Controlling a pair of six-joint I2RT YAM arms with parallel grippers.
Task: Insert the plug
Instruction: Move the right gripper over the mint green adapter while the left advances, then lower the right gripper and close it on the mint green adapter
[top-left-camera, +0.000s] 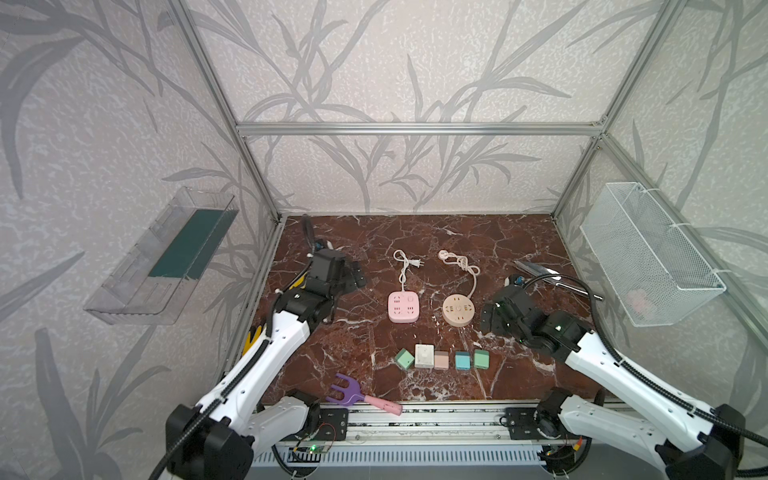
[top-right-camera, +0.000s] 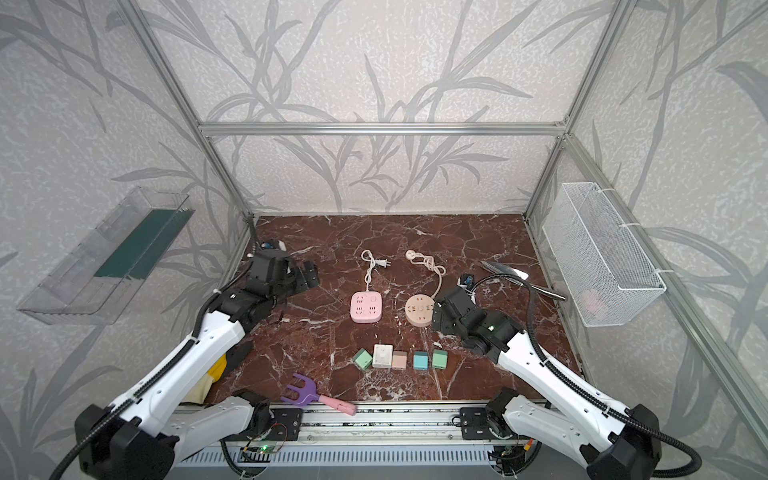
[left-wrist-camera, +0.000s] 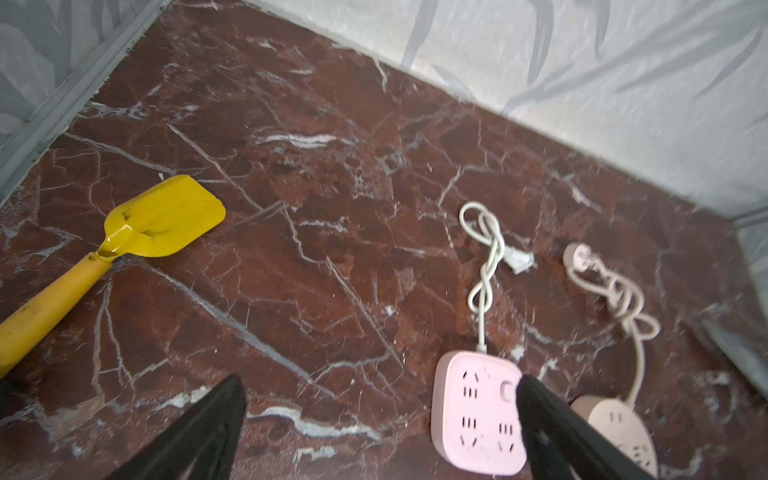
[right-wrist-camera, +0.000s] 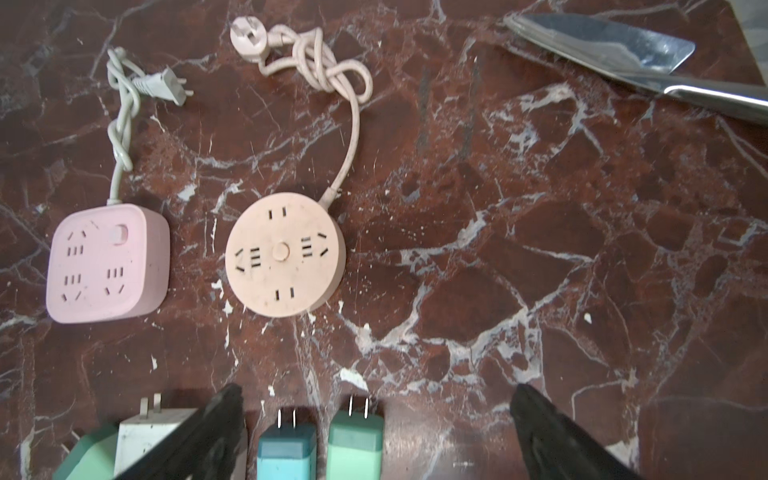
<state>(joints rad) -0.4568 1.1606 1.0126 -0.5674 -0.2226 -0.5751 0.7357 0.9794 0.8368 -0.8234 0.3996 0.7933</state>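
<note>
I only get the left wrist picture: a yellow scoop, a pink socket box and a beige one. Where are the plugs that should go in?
Observer: Five plug blocks stand in a row, nearer the robot than the pink socket box.
Operator: Is the other arm holding one?
Observer: No. The right tool is open and holds nothing.
Operator: Anything else lying about?
Observer: A purple rake lies nearer the robot, left of that row.
</note>
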